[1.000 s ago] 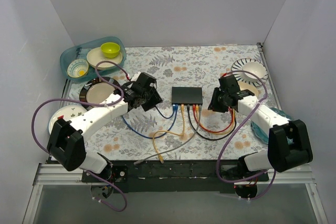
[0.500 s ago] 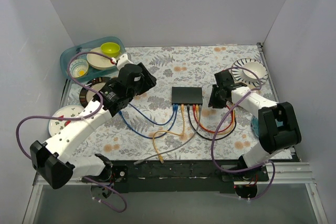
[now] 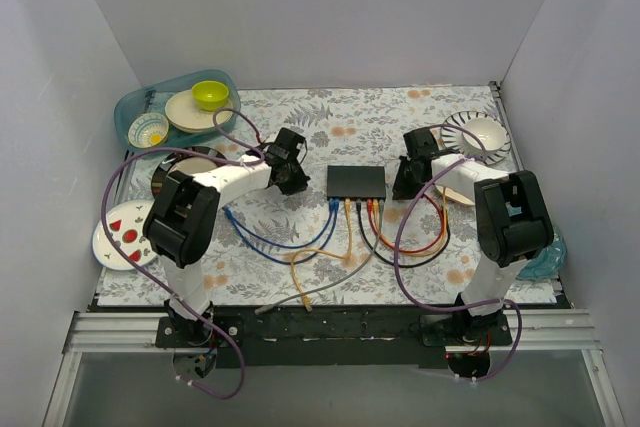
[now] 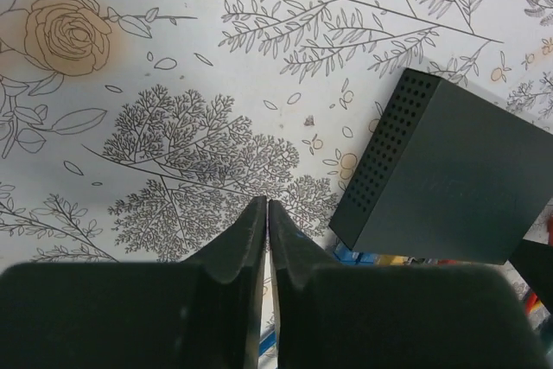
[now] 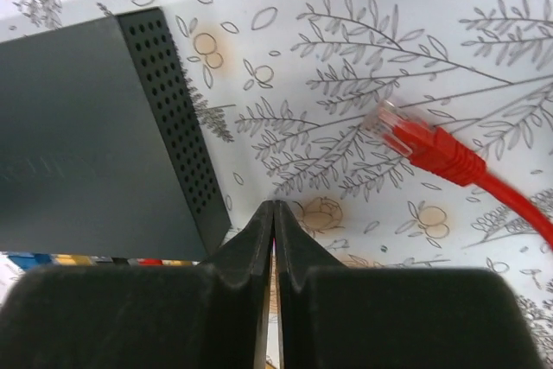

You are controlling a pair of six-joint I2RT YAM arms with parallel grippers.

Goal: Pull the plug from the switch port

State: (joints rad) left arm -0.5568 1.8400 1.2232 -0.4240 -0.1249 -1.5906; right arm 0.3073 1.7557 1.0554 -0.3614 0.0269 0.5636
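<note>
Pressing tip to tip, the left fingers [image 4: 244, 244] show only a hairline seam between them and hold nothing. They hang over the white floral-print cloth [image 4: 173, 84] that covers the bench. Just to their right in the left wrist view lies the flat matte-black switch box [image 4: 449, 179], its perforated end wall turned towards them and apart from the tips. Specks of blue and yellow show under its lower edge.

The right fingers [image 5: 252, 244] are likewise closed and empty. The switch box lies just to their left with its other perforated end wall facing them. Whether the tips touch its lower corner I cannot tell. To their right a red plug with a clear tip [image 5: 413, 140] lies loose on the cloth, in no socket, and its red cable [image 5: 518, 205] runs off the right edge.

From above, the switch box sits mid-bench between the two arms, one set of fingers near each short end. From its near long edge a blue cable [image 3: 270, 237], an orange-yellow cable [image 3: 320, 255], a black cable [image 3: 400, 260] and a grey cable [image 3: 320, 292] spread towards the arm bases. A teal plastic tub [image 3: 135, 107] with a lime-green bowl [image 3: 210, 94] stands at the far left corner. A white striped bowl [image 3: 480, 132] stands at the far right. A white plate with red fruit print [image 3: 118, 235] lies at the left edge.
</note>
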